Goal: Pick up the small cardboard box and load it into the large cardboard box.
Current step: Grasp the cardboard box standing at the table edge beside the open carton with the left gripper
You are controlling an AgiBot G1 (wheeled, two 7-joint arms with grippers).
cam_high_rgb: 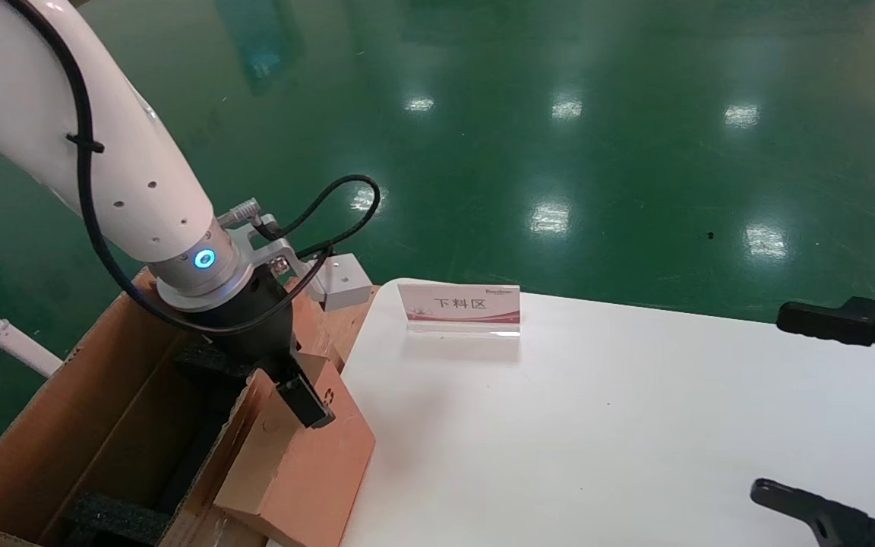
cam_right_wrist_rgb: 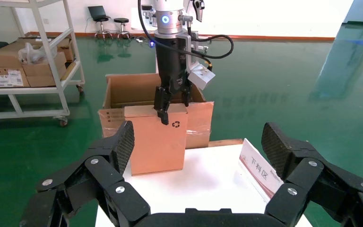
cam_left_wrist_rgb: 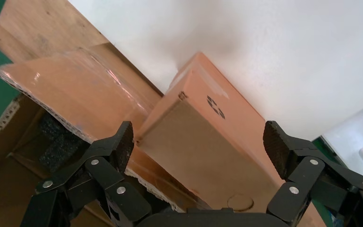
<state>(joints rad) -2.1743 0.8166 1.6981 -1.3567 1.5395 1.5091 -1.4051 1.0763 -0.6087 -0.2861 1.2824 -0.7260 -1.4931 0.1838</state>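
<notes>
The small cardboard box [cam_high_rgb: 308, 463] stands on its narrow side at the left edge of the white table [cam_high_rgb: 597, 425], against the large cardboard box [cam_high_rgb: 103, 410]. My left gripper [cam_high_rgb: 289, 387] is open and straddles the small box's top edge, one finger over the face with the recycling mark. In the left wrist view the pale narrow side [cam_left_wrist_rgb: 194, 142] lies between my spread fingers [cam_left_wrist_rgb: 123, 142], with gaps on both sides. The right wrist view shows the small box [cam_right_wrist_rgb: 156, 142] upright in front of the large box [cam_right_wrist_rgb: 123, 94]. My right gripper [cam_high_rgb: 802, 410] is open and empty at the table's right.
Black foam blocks [cam_high_rgb: 115, 516] lie inside the large box, whose taped flap [cam_left_wrist_rgb: 66, 90] leans by the small box. A sign card [cam_high_rgb: 459, 305] stands at the table's far edge. A white rack [cam_right_wrist_rgb: 28, 56] with boxes stands beyond on the green floor.
</notes>
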